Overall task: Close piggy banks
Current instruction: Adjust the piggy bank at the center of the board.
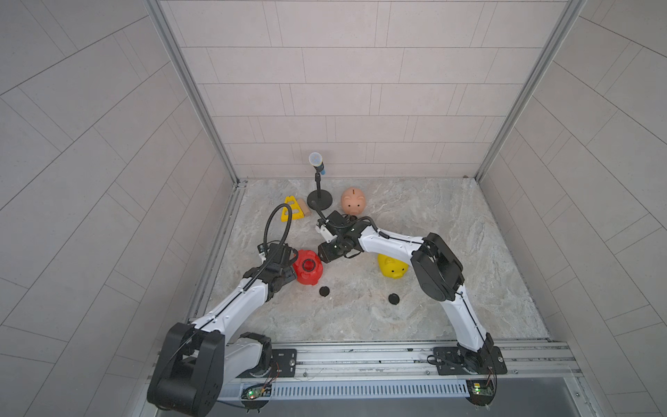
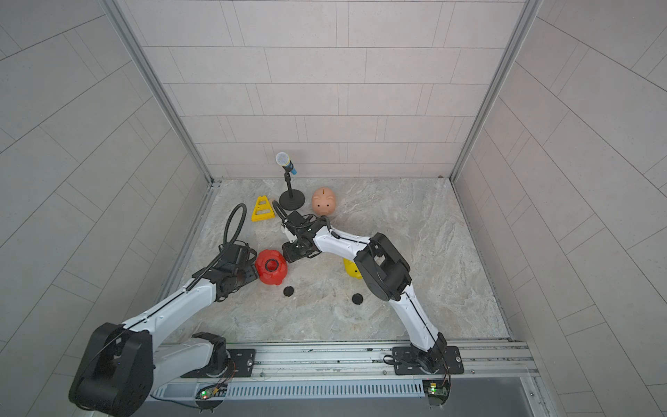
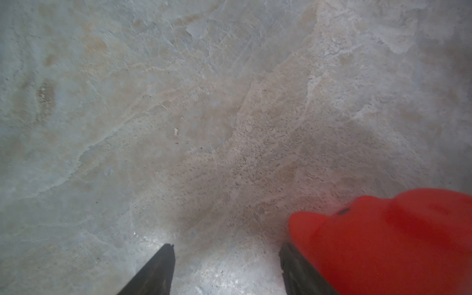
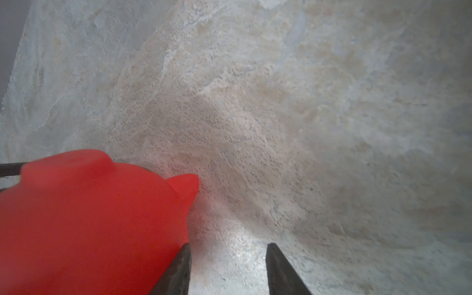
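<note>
The red piggy bank (image 1: 307,267) lies on the stone floor with its round belly hole facing up. My left gripper (image 3: 226,244) stands open just left of it, nothing between its fingers; the red pig (image 3: 383,242) presses the outside of one finger. My right gripper (image 4: 229,245) is open on the pig's other side, with the red body (image 4: 89,217) against the outside of one finger. The yellow piggy bank (image 1: 393,267) lies partly behind the right arm. Near the back stands the peach-pink piggy bank (image 1: 354,200), upright.
Two black round plugs (image 1: 325,291) (image 1: 393,298) lie on the floor in front of the pigs. A microphone on a round-based stand (image 1: 320,199) and a yellow triangular frame (image 1: 292,209) stand at the back left. Tiled walls enclose the floor.
</note>
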You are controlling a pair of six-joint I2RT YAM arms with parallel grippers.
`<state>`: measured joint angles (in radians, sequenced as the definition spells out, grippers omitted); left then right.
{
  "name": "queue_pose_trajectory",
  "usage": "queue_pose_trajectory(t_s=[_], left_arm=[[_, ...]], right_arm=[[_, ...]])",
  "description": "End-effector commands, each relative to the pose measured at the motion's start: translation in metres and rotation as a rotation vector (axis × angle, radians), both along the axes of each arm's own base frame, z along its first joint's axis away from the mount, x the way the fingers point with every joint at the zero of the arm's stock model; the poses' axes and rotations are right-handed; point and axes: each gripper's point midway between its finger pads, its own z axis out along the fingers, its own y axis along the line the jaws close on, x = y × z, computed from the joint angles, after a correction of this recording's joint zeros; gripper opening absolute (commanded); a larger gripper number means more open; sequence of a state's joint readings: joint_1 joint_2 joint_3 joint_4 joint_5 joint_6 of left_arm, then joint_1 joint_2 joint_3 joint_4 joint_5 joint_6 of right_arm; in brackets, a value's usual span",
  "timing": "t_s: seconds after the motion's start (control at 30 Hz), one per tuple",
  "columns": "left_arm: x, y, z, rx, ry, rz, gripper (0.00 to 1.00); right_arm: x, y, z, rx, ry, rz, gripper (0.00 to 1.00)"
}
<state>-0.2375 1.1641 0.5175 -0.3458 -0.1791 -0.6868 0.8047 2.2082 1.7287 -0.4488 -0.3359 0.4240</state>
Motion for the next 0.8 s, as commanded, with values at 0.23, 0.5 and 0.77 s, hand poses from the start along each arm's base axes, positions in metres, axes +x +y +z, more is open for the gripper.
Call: queue_pose_trajectory(t_s=[0.23,0.5,0.77], left_arm=[[0.026,-0.01,0.003,-0.025,-0.025,-0.026,0.71],[0.036,-0.023,0.002,-0.056,-0.008,-0.084,0.71],[0.047,-0.027,0.002,-0.062,0.002,-0.097,0.72]], right_arm=[[-0.012,0.004,0.03,0.084,-0.022,0.015,0.48],[-0.013,-0.001,0.025,0.092,-0.01,-0.002,0.48],[-0.014,-0.003,0.029,0.099,-0.013,-0.006,0.48]])
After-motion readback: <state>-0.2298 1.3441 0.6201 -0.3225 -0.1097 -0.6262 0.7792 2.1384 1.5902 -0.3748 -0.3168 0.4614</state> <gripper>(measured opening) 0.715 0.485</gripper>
